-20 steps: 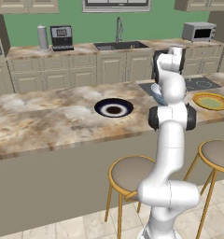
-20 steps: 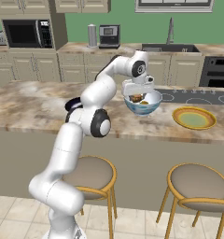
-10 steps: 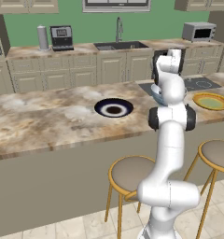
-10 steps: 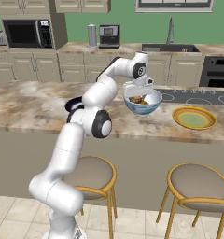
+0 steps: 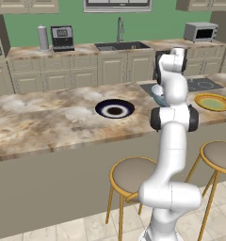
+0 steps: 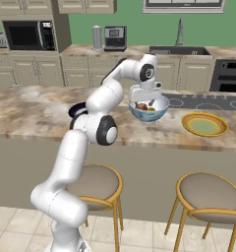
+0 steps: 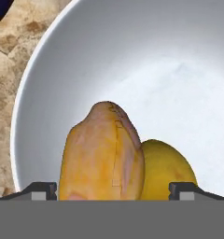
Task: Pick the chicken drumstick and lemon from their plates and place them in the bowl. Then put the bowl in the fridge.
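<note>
The gripper (image 6: pixel 145 102) hung just above the bowl (image 6: pixel 149 109), pointing down into it. In the hand view its two fingertips (image 7: pixel 43 190) stood wide apart, one on each side of the food, and closed on nothing. The drumstick (image 7: pixel 102 154) and the lemon (image 7: pixel 167 168) lay side by side, touching, in the bottom of the bowl (image 7: pixel 48 84); the drumstick was nearer the bowl's wall, the lemon partly behind it. Whether the fingertips touched either one could not be told.

The bowl stood on the island worktop (image 6: pixel 36 110), toward its far edge and just beside the dark cooktop (image 6: pixel 208 102) set into it. In the left base view the bowl (image 5: pixel 157 94) showed only as a pale blue edge behind the arm. The yellow plate (image 6: pixel 204 124) lay on the worktop to the right of the bowl, apart from it, nearer the front edge. The dark plate (image 5: pixel 114 110) lay well to the left, about midway across the worktop's depth; in the right base view it (image 6: pixel 75 109) was mostly hidden behind the arm. Both plates carried nothing.

Against the back wall ran a counter with a sink (image 5: pixel 120 46), and two stools (image 6: pixel 98 181) stood before the island.
</note>
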### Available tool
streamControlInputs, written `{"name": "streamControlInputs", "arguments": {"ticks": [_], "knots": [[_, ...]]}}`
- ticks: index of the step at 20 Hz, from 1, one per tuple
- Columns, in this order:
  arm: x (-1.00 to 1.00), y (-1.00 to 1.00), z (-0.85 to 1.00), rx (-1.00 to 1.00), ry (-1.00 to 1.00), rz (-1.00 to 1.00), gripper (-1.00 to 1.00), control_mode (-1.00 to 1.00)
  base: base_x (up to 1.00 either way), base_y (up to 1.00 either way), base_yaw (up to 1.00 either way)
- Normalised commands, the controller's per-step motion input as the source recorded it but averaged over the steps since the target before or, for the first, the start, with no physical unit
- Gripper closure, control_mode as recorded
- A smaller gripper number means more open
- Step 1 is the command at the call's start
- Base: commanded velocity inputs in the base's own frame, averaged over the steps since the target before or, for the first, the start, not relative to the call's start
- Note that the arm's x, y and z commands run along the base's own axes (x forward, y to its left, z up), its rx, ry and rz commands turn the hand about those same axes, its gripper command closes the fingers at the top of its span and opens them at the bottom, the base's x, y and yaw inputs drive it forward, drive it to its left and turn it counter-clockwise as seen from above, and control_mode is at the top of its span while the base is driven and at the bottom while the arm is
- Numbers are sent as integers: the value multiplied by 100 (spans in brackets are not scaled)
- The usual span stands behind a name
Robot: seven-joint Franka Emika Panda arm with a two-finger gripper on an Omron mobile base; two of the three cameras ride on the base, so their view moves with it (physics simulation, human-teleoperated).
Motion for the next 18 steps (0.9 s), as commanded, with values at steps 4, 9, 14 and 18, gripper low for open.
{"name": "streamControlInputs", "arguments": {"ticks": [4,9,14,18], "knots": [[-7,10,17,0,-3,0,-100,-100,0,0,0],[-4,15,41,0,-12,1,-100,-100,0,0,0],[-46,28,22,-3,-29,1,-100,-100,0,0,0],[-65,32,-1,-11,-34,-3,-100,-100,0,0,0]]}}
